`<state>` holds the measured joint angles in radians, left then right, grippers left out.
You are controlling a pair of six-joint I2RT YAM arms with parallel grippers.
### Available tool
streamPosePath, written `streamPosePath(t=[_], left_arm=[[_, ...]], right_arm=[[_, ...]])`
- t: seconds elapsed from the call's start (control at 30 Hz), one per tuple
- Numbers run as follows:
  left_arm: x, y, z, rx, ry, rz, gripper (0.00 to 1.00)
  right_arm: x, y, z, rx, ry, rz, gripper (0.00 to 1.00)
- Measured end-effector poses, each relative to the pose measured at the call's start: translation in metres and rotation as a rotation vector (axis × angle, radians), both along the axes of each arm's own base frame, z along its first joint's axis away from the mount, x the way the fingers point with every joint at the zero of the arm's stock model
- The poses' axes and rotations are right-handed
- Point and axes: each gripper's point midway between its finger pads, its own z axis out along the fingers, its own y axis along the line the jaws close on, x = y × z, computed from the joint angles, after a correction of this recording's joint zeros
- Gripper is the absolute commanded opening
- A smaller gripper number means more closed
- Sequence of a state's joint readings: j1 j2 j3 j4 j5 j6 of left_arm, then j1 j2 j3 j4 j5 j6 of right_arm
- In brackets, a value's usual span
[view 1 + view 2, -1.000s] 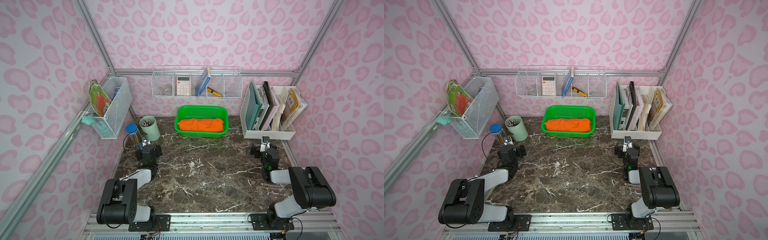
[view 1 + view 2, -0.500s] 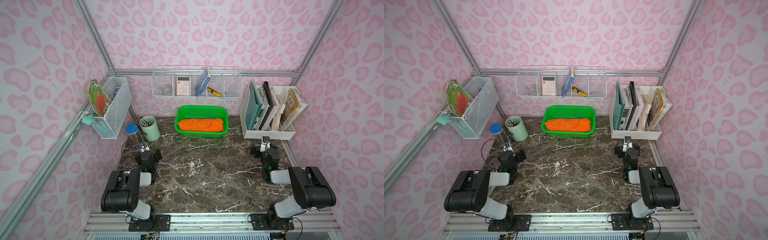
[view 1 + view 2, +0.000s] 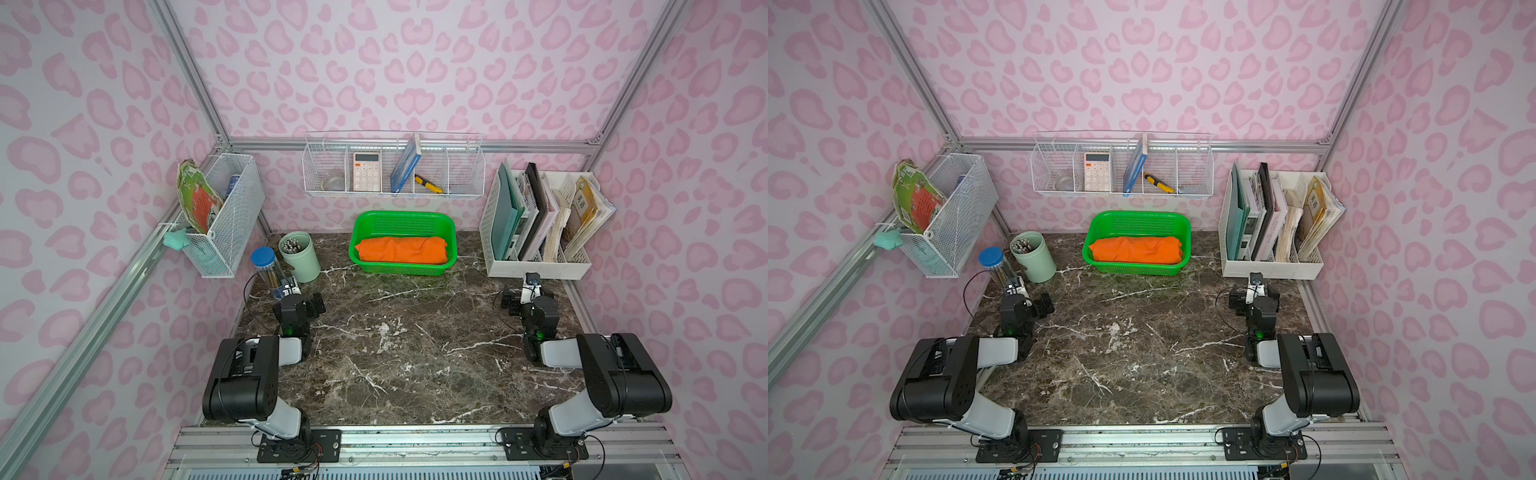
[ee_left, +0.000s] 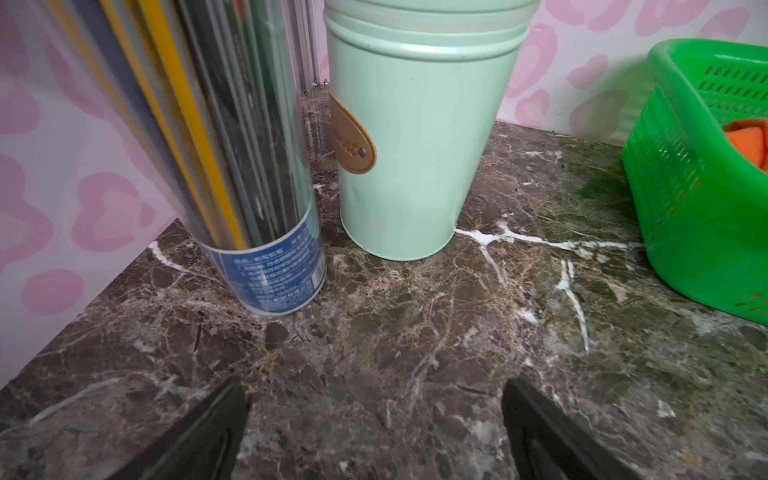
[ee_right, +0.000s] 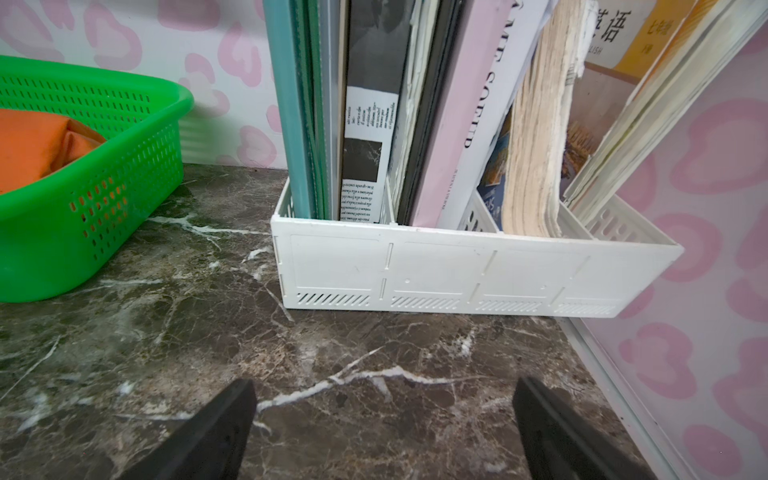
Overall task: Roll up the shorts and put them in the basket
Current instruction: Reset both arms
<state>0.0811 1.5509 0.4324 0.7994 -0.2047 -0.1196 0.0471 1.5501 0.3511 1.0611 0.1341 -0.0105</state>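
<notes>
The shorts (image 3: 402, 250) (image 3: 1137, 250) lie as a bright orange roll inside the green basket (image 3: 451, 232) (image 3: 1185, 232) at the back middle of the marble table. A bit of the orange cloth also shows over the basket rim in the left wrist view (image 4: 746, 139) and the right wrist view (image 5: 33, 145). My left gripper (image 3: 300, 300) (image 4: 374, 399) rests low at the left side, open, with only bare marble between its fingers. My right gripper (image 3: 527, 296) (image 5: 384, 399) rests low at the right side, open and empty. Both are well short of the basket.
A mint pen cup (image 3: 300, 257) (image 4: 415, 145) and a clear pencil tube with a blue lid (image 3: 266, 266) (image 4: 249, 166) stand just ahead of the left gripper. A white file rack with books (image 3: 540, 266) (image 5: 457, 274) stands ahead of the right gripper. Wire baskets (image 3: 392, 166) hang on the walls.
The left arm has folded back towards its base, its elbow drawn in, while its gripper stays near the pencil tube. The right arm and the shorts have not moved.
</notes>
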Motion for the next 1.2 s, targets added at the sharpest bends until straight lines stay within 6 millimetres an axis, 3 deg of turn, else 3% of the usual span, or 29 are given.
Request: streamPosePath(t=[0.17, 0.3, 0.4, 0.57, 0.73, 1.2], left_arm=[[0.0, -0.001, -0.001, -0.002, 0.003, -0.003, 0.99], [0.0, -0.001, -0.001, -0.002, 0.004, -0.003, 0.99], [0.0, -0.001, -0.001, -0.002, 0.004, -0.003, 0.99], [0.0, -0.001, -0.001, -0.002, 0.004, -0.003, 0.99], [0.0, -0.001, -0.001, -0.002, 0.004, -0.003, 1.0], [0.0, -0.001, -0.001, -0.002, 0.004, -0.003, 0.99]], right_arm=[[-0.018, -0.003, -0.007, 0.033, -0.013, 0.055, 1.0], [-0.041, 0.014, -0.021, 0.048, -0.012, 0.164, 1.0], [-0.04, 0.02, -0.003, 0.033, -0.089, 0.203, 1.0], [-0.04, 0.02, 0.005, 0.035, -0.128, 0.206, 1.0], [-0.035, -0.005, 0.011, 0.067, -0.15, 0.071, 1.0], [-0.033, -0.012, 0.014, 0.077, -0.161, 0.0, 1.0]])
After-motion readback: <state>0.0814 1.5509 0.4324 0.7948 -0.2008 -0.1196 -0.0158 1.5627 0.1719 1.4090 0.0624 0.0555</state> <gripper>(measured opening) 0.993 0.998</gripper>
